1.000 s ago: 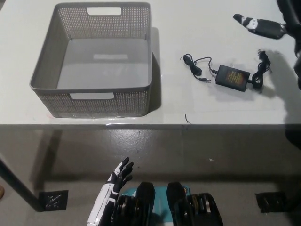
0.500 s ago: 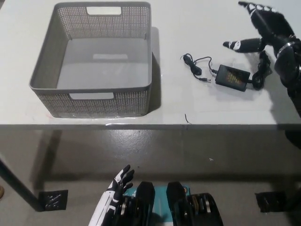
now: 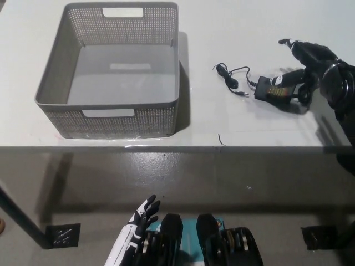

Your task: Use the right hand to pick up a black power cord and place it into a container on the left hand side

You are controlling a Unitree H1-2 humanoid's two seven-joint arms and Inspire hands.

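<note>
Power cord: the black power cord with its flat rectangular adapter brick [image 3: 273,88] lay on the right half of the white desk [image 3: 222,119], well apart from the container.
Cord layout (head view): a thin lead ran from the brick toward picture left and ended in a small loop with a barrel plug; a thicker bundled coil sat at the brick's right end, partly hidden under the hand.
Long axis: the brick lay roughly left to right across the desk, tilted slightly, its far-right end tucked beneath the black fingers.
Right hand: the black right hand [image 3: 308,62] hung over the brick's right end, fingers spread and curled downward, one reaching out to the left above the brick; it gripped nothing that I could see, and whether a fingertip touched the brick could not be told.
Hand-to-cord relation: the brick lay just to the left of and below the palm, so a grasp seemed to call for little more than lowering and closing across the brick's short width.
Nearer hand: the right one by far.
Left hand: the white left hand [image 3: 145,212] rested low at the bottom of the picture, below the desk edge, fingers loosely apart and empty.
Container: the grey perforated plastic basket with cut-out handles [image 3: 108,116] stood empty on the desk's left side.
Stage, as judged: reach nearly finished, grasp not yet made.
</note>
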